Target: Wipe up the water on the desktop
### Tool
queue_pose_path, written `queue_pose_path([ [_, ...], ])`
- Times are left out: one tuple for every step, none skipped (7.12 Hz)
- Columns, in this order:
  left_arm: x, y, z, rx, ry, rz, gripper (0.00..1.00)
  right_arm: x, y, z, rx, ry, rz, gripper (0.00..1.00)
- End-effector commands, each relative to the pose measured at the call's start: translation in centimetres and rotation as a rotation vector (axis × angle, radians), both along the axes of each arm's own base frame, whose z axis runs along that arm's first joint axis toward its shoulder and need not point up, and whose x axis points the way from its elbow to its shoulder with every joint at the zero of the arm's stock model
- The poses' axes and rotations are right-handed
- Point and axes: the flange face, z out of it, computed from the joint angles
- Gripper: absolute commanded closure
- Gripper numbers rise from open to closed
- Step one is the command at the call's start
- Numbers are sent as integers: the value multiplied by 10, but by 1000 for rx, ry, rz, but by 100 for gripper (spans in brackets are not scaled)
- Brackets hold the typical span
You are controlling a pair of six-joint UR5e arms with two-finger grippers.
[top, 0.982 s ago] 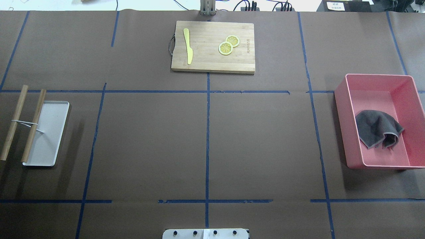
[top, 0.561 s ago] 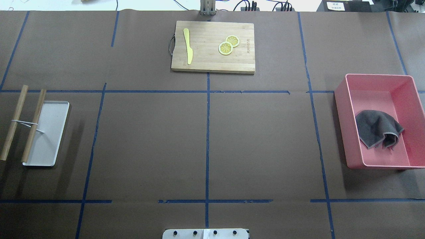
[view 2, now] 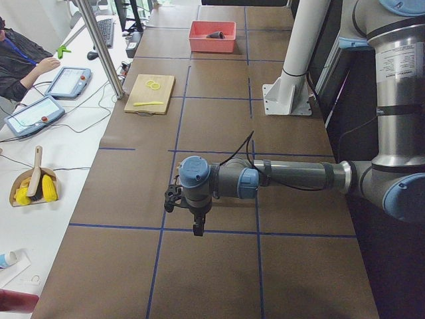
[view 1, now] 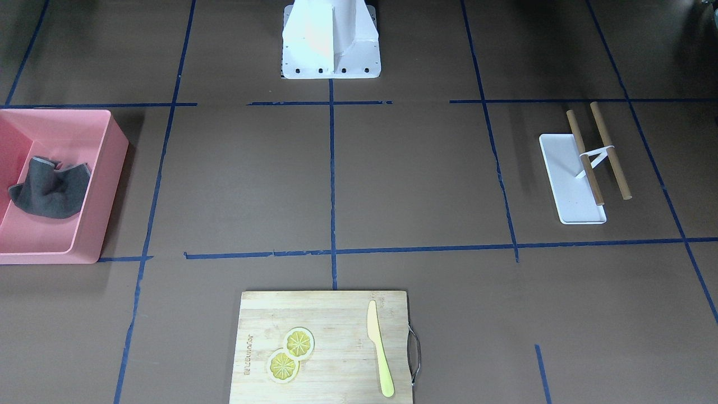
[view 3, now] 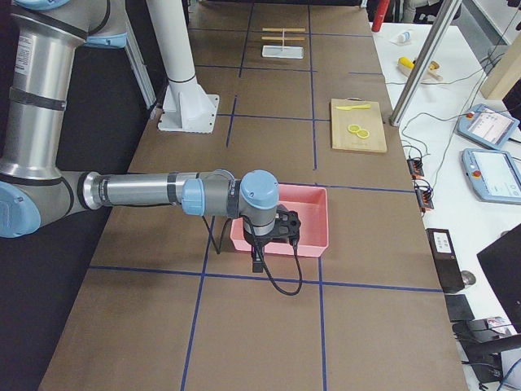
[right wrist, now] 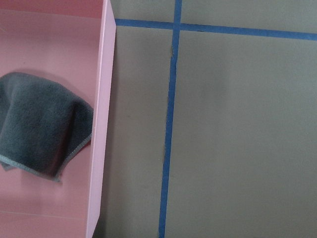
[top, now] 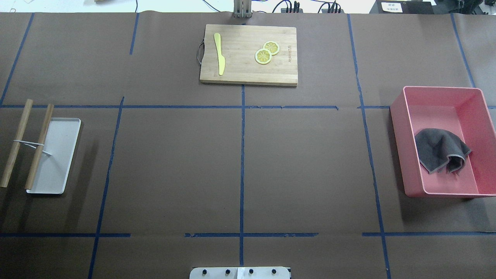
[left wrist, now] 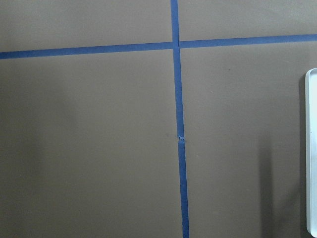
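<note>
Surface (top: 174,166): flat brown sheet crossed by blue tape lines, filling the whole overhead view and carrying everything else.

Left arm (view 2: 292,176): forearm stretched level out over the surface from the robot's side, wrist bent so the left tool (view 2: 198,226) points straight down, off the surface, above a tape line. Its wrist camera looks down on a tape crossing, with the edge of the white tray (top: 58,155) at the picture's right. Tool seen only from the side; cannot tell whether it is wide or narrow.

Right arm (view 3: 138,191): same pose, forearm level, wrist turned down. Right tool (view 3: 256,262) hangs in front of the near wall of the pink bin (top: 399,128) in the side view. Its wrist camera shows the bin wall and bare surface beside it. Width of this tool also cannot be told.

Grey cloth (top: 440,153) lies crumpled inside the bin, at the robot's right. Two wooden sticks (top: 17,143), held up by a white support, are at the left, above the tray. Cutting board (top: 248,69) at the far middle, with a yellow knife (top: 219,54) and two lemon slices (top: 263,56) on it, the slices overlapping.

Against the overhead pictures of a second ago: no difference. Cloth, bin, tray, sticks and board all sit where they were.
</note>
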Motion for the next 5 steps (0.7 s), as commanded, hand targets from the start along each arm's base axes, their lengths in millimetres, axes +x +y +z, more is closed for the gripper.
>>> queue_pose_path([
  [0, 0, 0, 0, 0, 0, 0, 0, 0, 0, 0, 0, 0, 0],
  [0, 0, 0, 0, 0, 0, 0, 0, 0, 0, 0, 0, 0, 0],
  [0, 2, 2, -5, 0, 0, 0, 0, 0, 0, 0, 0, 0, 0],
  [0, 4, 3, -6, 0, 0, 0, 0, 0, 0, 0, 0, 0, 0],
  [0, 5, 4, -9, 0, 0, 0, 0, 0, 0, -1, 0, 1, 0],
])
